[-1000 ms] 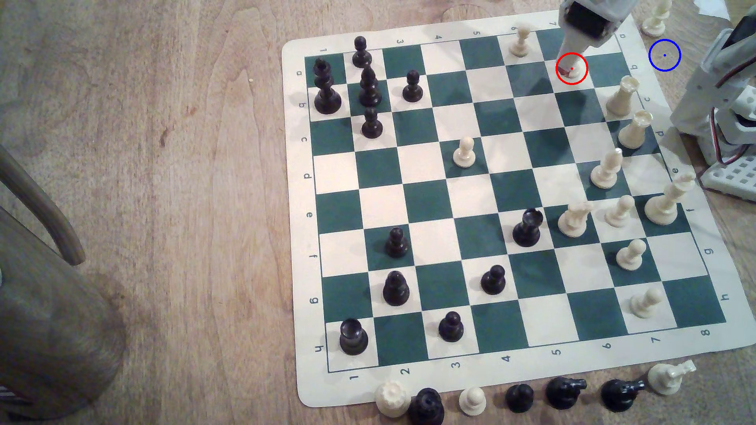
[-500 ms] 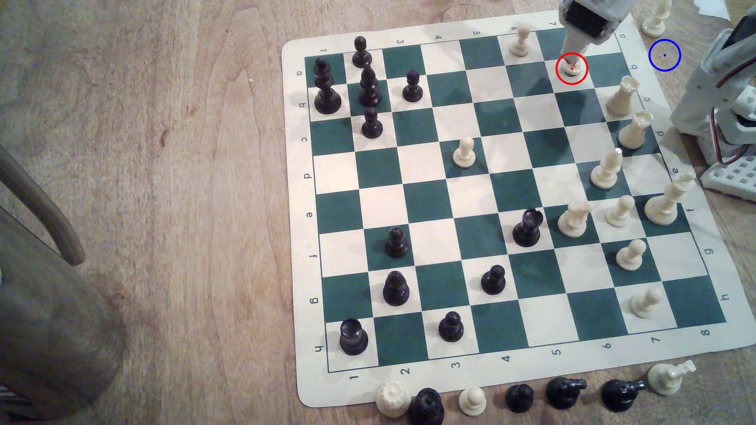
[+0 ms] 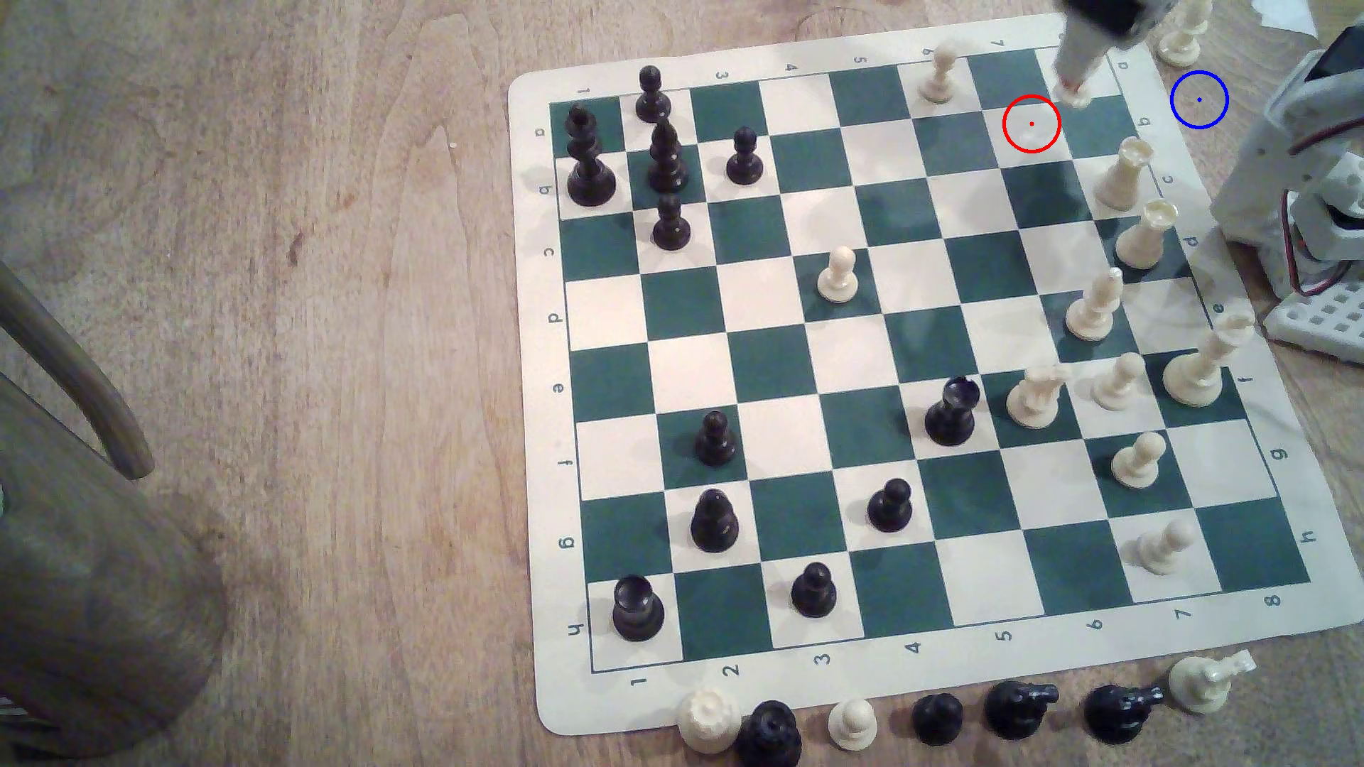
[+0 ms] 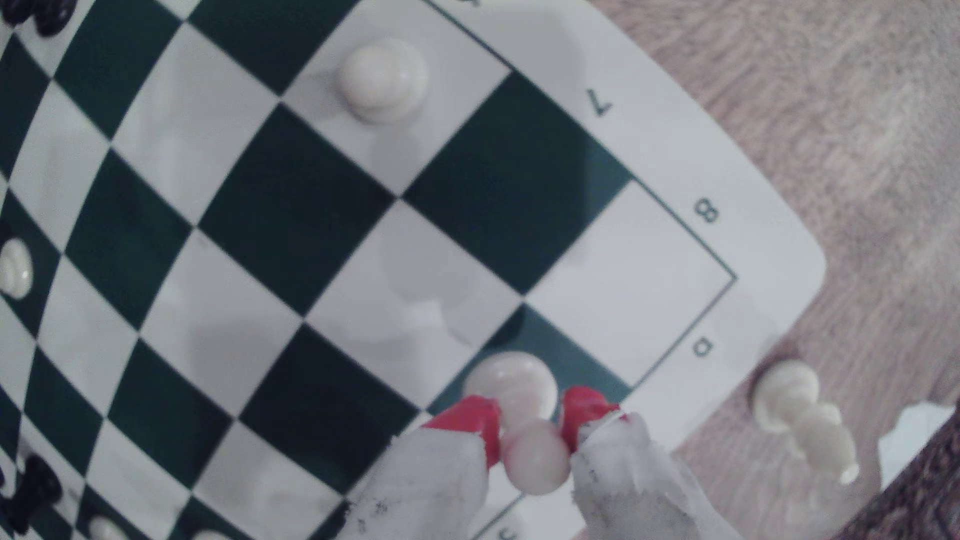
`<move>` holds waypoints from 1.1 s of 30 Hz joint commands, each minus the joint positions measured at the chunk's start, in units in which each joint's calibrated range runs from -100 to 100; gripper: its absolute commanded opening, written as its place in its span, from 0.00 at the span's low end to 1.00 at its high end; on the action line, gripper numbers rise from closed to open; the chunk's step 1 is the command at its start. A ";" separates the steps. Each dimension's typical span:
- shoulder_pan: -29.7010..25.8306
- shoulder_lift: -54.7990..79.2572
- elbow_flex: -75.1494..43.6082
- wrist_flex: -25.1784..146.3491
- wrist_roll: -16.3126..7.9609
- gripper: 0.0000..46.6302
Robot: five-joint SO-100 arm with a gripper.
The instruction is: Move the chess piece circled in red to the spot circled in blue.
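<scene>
Gripper (image 4: 532,428), red-tipped, is pinching the cream pawn (image 4: 519,410) by its neck and is holding it lifted above the chessboard (image 3: 915,708) corner near the a8 square. Pawn (image 3: 1072,90) is hanging in the exterior view between the red circle (image 3: 1031,124), now ringing a bare white square, and the blue circle (image 3: 1199,99) on the wooden table (image 3: 295,295), well short of the latter. Another cream pawn (image 3: 939,74) is standing nearby on the board's edge row.
</scene>
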 commanded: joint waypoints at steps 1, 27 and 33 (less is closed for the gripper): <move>4.01 -1.32 -2.40 0.09 1.56 0.00; 18.25 -0.13 5.03 0.01 10.94 0.00; 20.59 0.13 6.39 -2.61 12.84 0.00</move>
